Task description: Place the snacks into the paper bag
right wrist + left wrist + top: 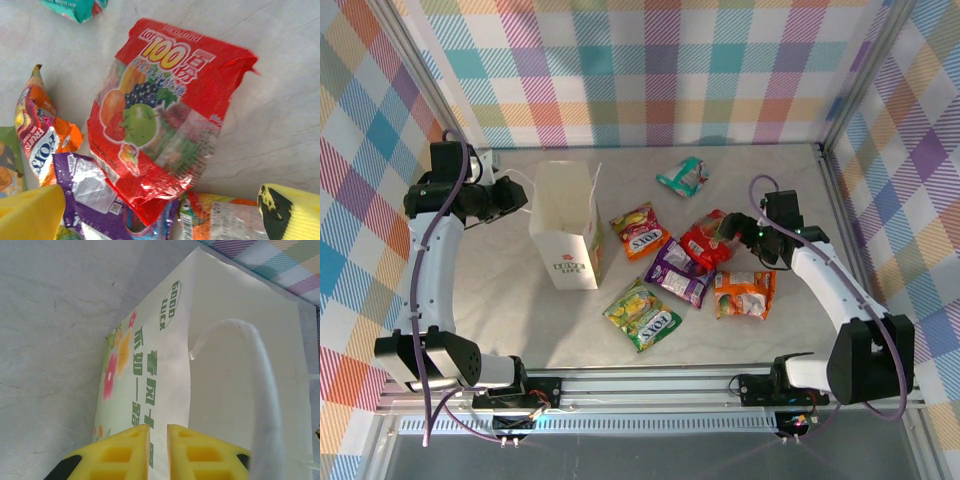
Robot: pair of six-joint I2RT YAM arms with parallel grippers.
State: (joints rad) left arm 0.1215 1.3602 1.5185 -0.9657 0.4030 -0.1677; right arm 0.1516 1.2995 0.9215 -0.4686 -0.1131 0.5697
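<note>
Bag (pixel 565 238) of white paper stands upright, top open, on the desk (pixel 510 310), left of centre. At its left rim sit the left fingers (pixel 520 195), beside a cord handle (pixel 260 390). In the left wrist view they are nearly together, with the bag's flower-printed wall showing in the slit between them; I cannot tell whether they pinch it.

Six packets lie on the desk to the right of the bag. The teal packet (pixel 683 176) is farthest back and an orange packet (pixel 640 230) lies just beside the bag. Then come the red packet (pixel 708 240), purple packet (pixel 678 272) and second orange packet (pixel 744 295), with the green-yellow packet (pixel 642 314) nearest the front. The right fingers (pixel 730 232) hover, spread wide apart, over the red packet, which overlaps the purple one.
</note>
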